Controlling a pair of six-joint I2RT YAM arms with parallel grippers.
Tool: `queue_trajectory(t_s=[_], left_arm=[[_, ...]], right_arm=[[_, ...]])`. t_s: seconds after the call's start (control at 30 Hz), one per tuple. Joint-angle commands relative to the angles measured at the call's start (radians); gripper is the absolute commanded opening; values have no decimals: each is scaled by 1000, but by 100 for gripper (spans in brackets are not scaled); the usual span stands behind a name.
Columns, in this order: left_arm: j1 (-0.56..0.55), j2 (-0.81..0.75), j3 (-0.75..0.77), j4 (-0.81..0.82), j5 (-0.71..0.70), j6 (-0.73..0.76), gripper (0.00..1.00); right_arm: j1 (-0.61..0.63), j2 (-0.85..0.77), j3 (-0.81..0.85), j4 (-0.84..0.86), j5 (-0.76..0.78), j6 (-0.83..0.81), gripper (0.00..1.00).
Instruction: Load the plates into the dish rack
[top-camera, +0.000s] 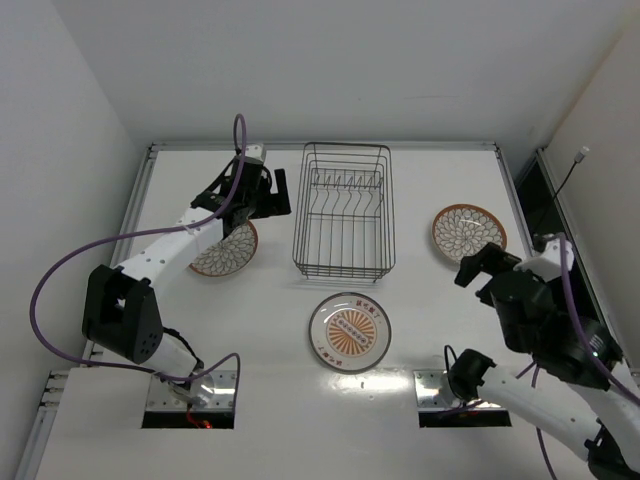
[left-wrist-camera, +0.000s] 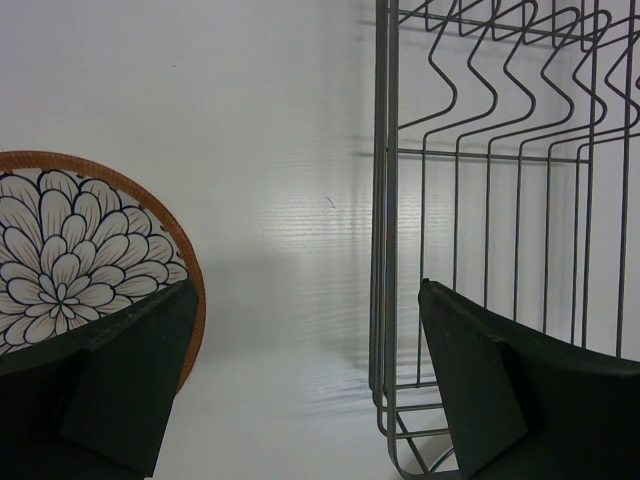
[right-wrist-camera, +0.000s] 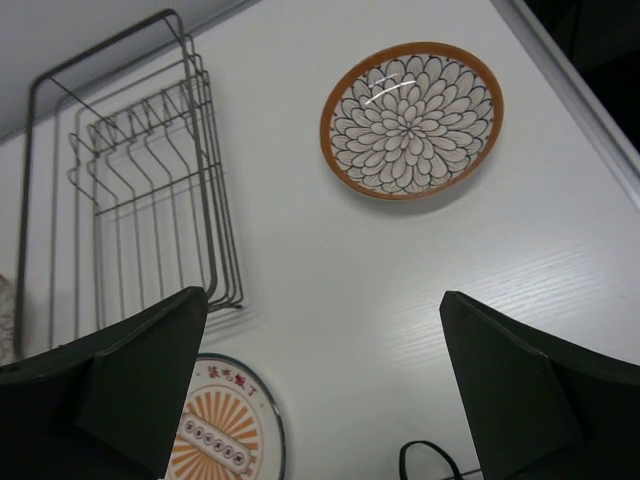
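The dish rack (top-camera: 343, 215) sits at the far middle of the table (top-camera: 430, 320) with nothing in it, its row of upright prongs across the far half. All three plates lie flat, face up, outside it. One scale-patterned plate (left-wrist-camera: 70, 250) lies just left of the rack, partly hidden under the left arm in the top view. The second scale-patterned plate (top-camera: 469, 233) lies to the right of the rack, apart from it. The medallion plate (top-camera: 349, 332) lies on the near side of the rack, close to its near wall but not touching it.

The left gripper (left-wrist-camera: 305, 300) hangs at the rack's left side, over the bare strip between the rack's wall and the left plate; its jaws stand wide apart and hold nothing. The right gripper (right-wrist-camera: 322, 300) is well to the right and near side of the rack, also spread wide and empty, looking across the right plate toward the rack.

No plate is loaded, so this reads as the approach to a first pick, most likely the plate left of the rack. The next move probably calls for swinging that gripper away from the rack over the plate's rim, working one finger under the edge, then tipping the plate upright to slot it between two prongs.
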Motion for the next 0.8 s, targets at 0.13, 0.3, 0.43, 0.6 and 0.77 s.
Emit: queue_trajectory(t_s=[0.13,0.3,0.43,0.6,0.77], left_arm=[[9,-21,-1,37,12,3,91],[9,-21,-1,37,12,3,91],[9,-21,-1,37,12,3,91],[9,-21,-1,37,22,3,91],[9,-30,-1,37,31,3,91]], right_arm=[[2,315,125,64,133,-98,100],[-137,438,156,216,23,-227,100],[-377,563,142,314,-245,-315,100],[-729,639,75,474,-597,-395,100],[-1024,741,74,503,-859,-405,100]])
